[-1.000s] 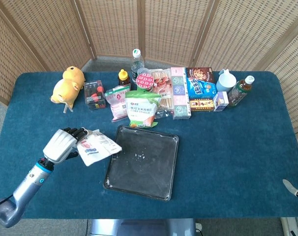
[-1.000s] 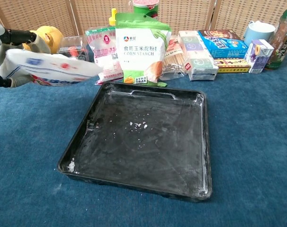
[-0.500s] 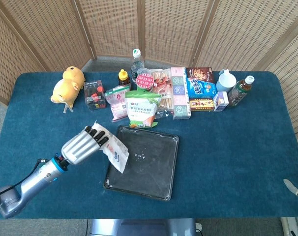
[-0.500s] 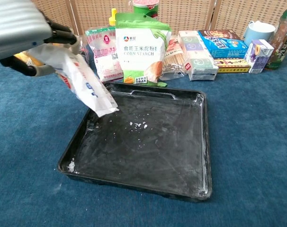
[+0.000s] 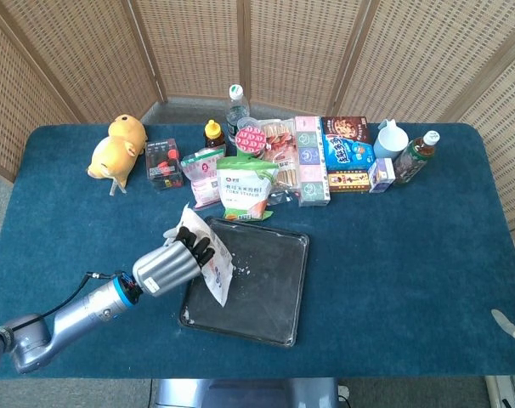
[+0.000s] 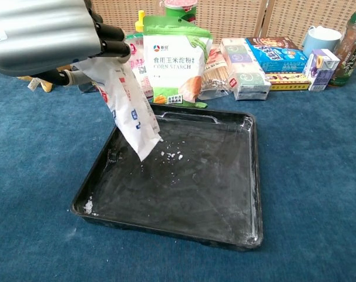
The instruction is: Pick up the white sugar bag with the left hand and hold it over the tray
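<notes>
Our left hand (image 5: 174, 262) grips the top of the white sugar bag (image 6: 128, 108), fingers wrapped around it. From the hand the bag hangs long axis downward, tilted, its lower end above the tray (image 6: 237, 232) just inside the left rim. Our right hand is out of view.
</notes>
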{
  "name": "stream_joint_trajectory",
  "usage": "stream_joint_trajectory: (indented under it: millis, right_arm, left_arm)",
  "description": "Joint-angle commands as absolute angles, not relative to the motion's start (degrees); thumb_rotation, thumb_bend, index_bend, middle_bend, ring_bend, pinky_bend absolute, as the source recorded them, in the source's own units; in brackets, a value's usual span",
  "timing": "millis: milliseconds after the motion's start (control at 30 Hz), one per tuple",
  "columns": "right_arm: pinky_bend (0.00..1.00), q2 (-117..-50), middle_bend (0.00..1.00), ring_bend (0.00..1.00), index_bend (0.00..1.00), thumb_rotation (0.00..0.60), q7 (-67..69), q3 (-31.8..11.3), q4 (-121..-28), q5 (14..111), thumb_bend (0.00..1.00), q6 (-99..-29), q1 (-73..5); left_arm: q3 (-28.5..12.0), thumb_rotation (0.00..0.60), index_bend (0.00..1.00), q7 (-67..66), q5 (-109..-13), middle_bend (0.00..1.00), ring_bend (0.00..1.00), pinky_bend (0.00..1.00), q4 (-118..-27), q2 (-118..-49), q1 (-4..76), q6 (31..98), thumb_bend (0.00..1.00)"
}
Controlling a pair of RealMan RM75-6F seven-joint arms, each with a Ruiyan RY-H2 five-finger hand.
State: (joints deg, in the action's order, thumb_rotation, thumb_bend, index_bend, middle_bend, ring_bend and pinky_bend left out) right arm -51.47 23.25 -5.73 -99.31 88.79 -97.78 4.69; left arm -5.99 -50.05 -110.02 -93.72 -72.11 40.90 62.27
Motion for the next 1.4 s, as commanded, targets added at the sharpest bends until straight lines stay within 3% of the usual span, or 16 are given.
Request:
stream_joint_trajectory:
  millis: [33, 200, 467, 633, 833, 900, 933, 1000, 1067, 1167, 1267, 1400]
  right_arm:
    - [0.0, -51.44, 0.0, 0.0, 0.04, 0.6, 23.33, -5.76, -99.3, 88.73, 0.09, -97.83, 4.72]
    - [0.0, -51.36, 0.0, 0.0, 0.04, 0.6, 23.72, -5.81, -99.11, 88.55, 0.09, -97.92, 4.81]
    - [0.0, -51.52, 0.0, 0.0, 0.04, 0.6, 23.1, -5.72, -99.22, 88.73, 0.09, -97.68, 4.66]
    - [0.0, -52.0, 0.0, 0.0, 0.04, 0.6, 21.25, -5.65, -99.63, 88.73, 0.09, -97.18, 4.36]
    - [0.0, -52.65, 0.0, 0.0, 0.04, 0.6, 19.23, -5.59, -99.96, 88.99, 0.09, -96.25, 3.67]
    - [0.0, -52.93, 0.0, 0.0, 0.04, 0.6, 18.36, -5.51, -100.05, 88.88, 0.09, -95.8, 3.47]
    - [0.0, -53.01, 0.0, 0.0, 0.04, 0.6, 18.14, -5.51, -100.07, 88.79, 0.09, -95.65, 3.4]
    - [0.0, -53.07, 0.0, 0.0, 0.04, 0.6, 17.94, -5.52, -100.09, 88.61, 0.09, -95.5, 3.35]
    - [0.0, -53.03, 0.0, 0.0, 0.04, 0.6, 18.06, -5.53, -100.08, 88.58, 0.09, -95.54, 3.37]
    - [0.0, -52.93, 0.0, 0.0, 0.04, 0.6, 18.34, -5.47, -100.05, 88.67, 0.09, -95.76, 3.49]
    - [0.0, -52.82, 0.0, 0.0, 0.04, 0.6, 18.63, -5.42, -100.08, 88.85, 0.09, -96.0, 3.61]
    - [0.0, -52.72, 0.0, 0.0, 0.04, 0.6, 18.84, -5.36, -100.17, 88.99, 0.09, -96.2, 3.71]
  left_arm:
    - [-6.32, 0.6, 0.74, -50.7, -109.55, 0.67, 0.66, 0.65, -95.28, -72.02, 40.84, 62.1, 0.51]
    - [-6.04, 0.6, 0.74, -43.67, -106.87, 0.67, 0.66, 0.65, -93.56, -73.88, 38.72, 66.48, 0.51]
    - [-5.6, 0.6, 0.74, -20.37, -96.95, 0.67, 0.66, 0.65, -86.61, -79.54, 33.46, 73.42, 0.51]
    - [-5.51, 0.6, 0.74, 0.85, -89.26, 0.67, 0.66, 0.65, -74.46, -87.43, 30.25, 74.19, 0.51]
    - [-6.32, 0.6, 0.74, 13.72, -86.99, 0.67, 0.66, 0.65, -60.8, -96.21, 30.67, 73.2, 0.5]
    - [-5.89, 0.6, 0.74, 17.69, -87.71, 0.66, 0.63, 0.61, -58.11, -97.53, 31.09, 73.08, 0.49]
    - [-5.33, 0.6, 0.68, 19.88, -88.21, 0.6, 0.56, 0.53, -57.58, -97.37, 31.29, 72.56, 0.47]
    - [-4.4, 0.6, 0.46, 24.42, -88.57, 0.36, 0.31, 0.32, -58.18, -95.8, 31.64, 70.8, 0.4]
    - [-4.8, 0.6, 0.16, 26.47, -88.57, 0.07, 0.07, 0.12, -59.1, -94.57, 31.28, 72.0, 0.27]
    - [-5.31, 0.546, 0.03, 28.42, -89.63, 0.0, 0.01, 0.08, -59.96, -92.92, 29.95, 76.75, 0.14]
    - [-4.72, 0.473, 0.01, 30.22, -91.26, 0.0, 0.0, 0.07, -61.56, -90.36, 28.59, 80.44, 0.08]
    - [-3.74, 0.447, 0.01, 32.36, -92.95, 0.0, 0.0, 0.07, -63.32, -87.86, 26.96, 84.05, 0.06]
